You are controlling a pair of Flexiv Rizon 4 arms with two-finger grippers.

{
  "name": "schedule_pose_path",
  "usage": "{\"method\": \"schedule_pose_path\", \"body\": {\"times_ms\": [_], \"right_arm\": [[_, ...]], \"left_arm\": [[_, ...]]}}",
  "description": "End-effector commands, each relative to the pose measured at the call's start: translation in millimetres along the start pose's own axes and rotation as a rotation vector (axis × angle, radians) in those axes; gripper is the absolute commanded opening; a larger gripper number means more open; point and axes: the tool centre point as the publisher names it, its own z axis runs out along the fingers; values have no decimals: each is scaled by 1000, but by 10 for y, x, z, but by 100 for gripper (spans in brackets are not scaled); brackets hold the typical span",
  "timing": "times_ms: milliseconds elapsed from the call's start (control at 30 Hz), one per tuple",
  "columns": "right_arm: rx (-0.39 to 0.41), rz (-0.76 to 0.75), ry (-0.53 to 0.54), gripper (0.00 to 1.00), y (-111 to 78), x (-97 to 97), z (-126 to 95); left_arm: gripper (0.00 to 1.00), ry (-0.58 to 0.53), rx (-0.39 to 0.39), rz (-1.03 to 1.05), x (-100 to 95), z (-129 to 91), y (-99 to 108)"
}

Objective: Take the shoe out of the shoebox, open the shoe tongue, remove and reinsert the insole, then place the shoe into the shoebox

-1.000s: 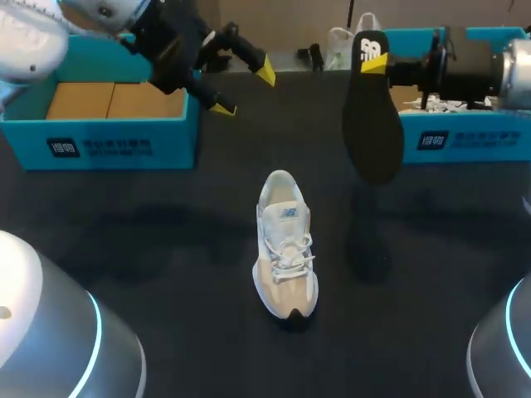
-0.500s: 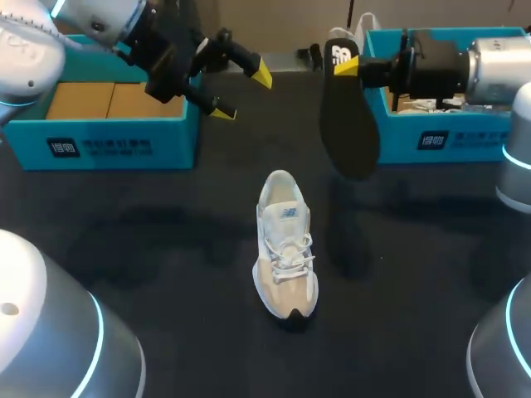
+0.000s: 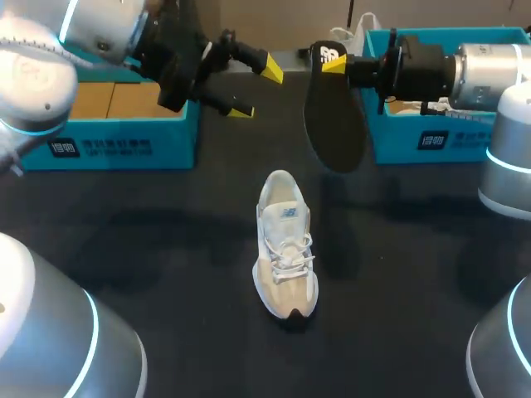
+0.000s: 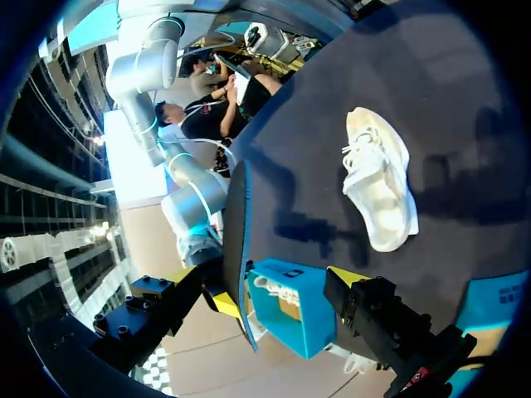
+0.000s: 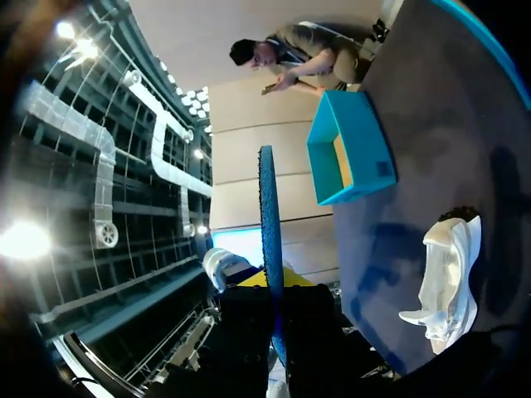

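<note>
From the head view we see the right gripper (image 3: pixel 333 63) clamped on the heel end of the black insole (image 3: pixel 333 124), which hangs toe-down above the table (image 3: pixel 166 249), beyond the shoe (image 3: pixel 285 245) and just to its right. The shoe stands on its sole mid-table, outside both the left shoebox (image 3: pixel 108 145) and the right shoebox (image 3: pixel 448 141). The left gripper (image 3: pixel 258 91) hovers spread and empty by the left shoebox. Only the right wrist view shows the insole (image 5: pixel 267 240) edge-on, pinched between the fingers. The left wrist view shows its own gripper (image 4: pixel 286 290) wide apart, with the insole (image 4: pixel 235 240) ahead. Since a second ago the insole has travelled left toward the middle, while the shoe has stayed put
</note>
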Motion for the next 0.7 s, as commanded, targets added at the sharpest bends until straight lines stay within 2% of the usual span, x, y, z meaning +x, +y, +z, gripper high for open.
{"method": "schedule_pose_path", "body": {"times_ms": [33,300,700], "right_arm": [[-3,5,-16,0,-24,66,-15],[-14,23,-9,0,-8,61,102],[-54,41,-8,0,40,64,242]], "left_arm": [[100,-97,-38,8,41,67,-9],[100,-234,-77,-9,-64,161,5],[100,-327,-119,-30,-144,323,-1]]}}
